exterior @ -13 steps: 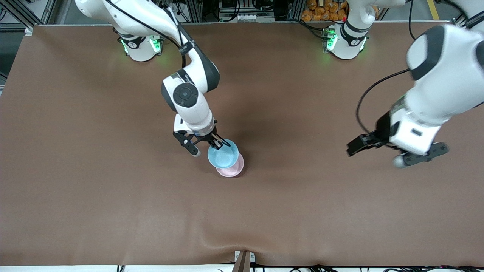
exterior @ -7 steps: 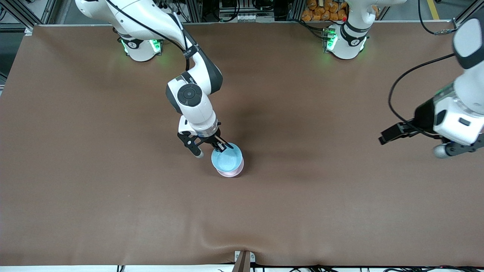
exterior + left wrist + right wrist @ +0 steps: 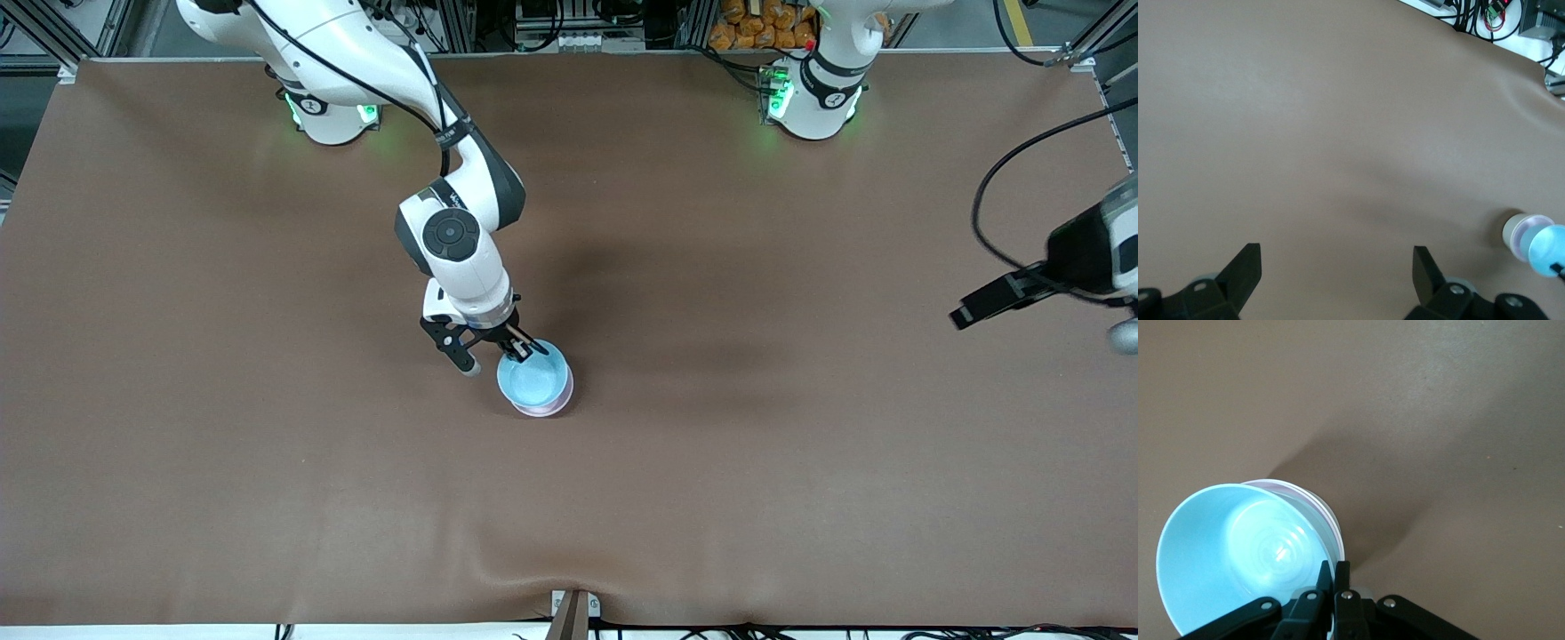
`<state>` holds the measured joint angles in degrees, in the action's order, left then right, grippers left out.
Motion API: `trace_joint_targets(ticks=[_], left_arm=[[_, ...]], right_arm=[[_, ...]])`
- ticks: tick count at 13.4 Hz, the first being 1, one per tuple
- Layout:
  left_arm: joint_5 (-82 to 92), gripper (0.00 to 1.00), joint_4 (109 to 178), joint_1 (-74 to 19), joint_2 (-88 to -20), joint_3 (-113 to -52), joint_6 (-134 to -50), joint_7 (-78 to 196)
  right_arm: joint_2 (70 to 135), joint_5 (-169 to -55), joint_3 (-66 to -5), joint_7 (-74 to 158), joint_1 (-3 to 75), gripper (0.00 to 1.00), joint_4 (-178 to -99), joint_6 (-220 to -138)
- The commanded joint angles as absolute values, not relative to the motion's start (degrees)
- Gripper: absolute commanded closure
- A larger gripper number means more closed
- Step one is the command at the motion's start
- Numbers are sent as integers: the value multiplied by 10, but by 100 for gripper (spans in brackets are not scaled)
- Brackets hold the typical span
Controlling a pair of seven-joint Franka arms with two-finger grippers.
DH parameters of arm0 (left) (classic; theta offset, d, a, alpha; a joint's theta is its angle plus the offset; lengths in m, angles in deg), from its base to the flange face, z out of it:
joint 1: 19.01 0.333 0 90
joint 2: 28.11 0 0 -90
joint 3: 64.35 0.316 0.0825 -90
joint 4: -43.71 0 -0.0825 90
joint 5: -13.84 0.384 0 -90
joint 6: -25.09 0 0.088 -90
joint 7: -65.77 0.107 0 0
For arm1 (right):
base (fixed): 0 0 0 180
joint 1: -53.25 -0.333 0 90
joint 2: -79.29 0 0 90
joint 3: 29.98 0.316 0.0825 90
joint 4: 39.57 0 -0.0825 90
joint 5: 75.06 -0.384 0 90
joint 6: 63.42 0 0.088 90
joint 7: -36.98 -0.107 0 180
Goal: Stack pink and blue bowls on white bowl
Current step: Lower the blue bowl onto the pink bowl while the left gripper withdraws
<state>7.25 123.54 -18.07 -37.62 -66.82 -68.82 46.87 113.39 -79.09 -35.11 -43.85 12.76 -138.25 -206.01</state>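
My right gripper is shut on the rim of the light blue bowl, on the side toward the robots' bases. The blue bowl sits inside the pale pink bowl, slightly tilted, near the table's middle. In the right wrist view my fingers pinch the blue bowl, and the pink rim shows just outside it. In the left wrist view a whitish bowl wall shows under the pink bowl and the blue bowl. From the front the white bowl is hidden. My left gripper is open and empty.
The brown table cloth has a raised wrinkle near the front edge by a small bracket. My left gripper hangs over bare cloth at the left arm's end of the table, partly out of the front view.
The right gripper has lowered the blue bowl into the pink bowl. The left arm has swung out toward its end of the table.
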Motion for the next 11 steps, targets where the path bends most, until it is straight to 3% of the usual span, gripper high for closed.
trace_joint_targets(ticks=[1, 5, 6, 7, 11], left_arm=[[73, 0, 1251, -144, -343, -670, -666, 547], [86, 0, 1253, -144, -341, -671, -630, 578], [107, 0, 1253, -144, -340, -675, -629, 583], [110, 0, 1259, -148, -333, -675, -627, 587], [116, 0, 1262, -149, -332, -696, -627, 576]], right_arm=[[1145, -779, -356, -456, 121, 100, -1372, -2068], [1151, -779, -355, -456, 122, 100, -1370, -2068], [1149, -785, -355, -456, 125, 54, -1369, -2066], [1149, -783, -356, -456, 123, 1, -1364, -2065], [1123, -778, -363, -447, 139, 0, -1340, -2044]])
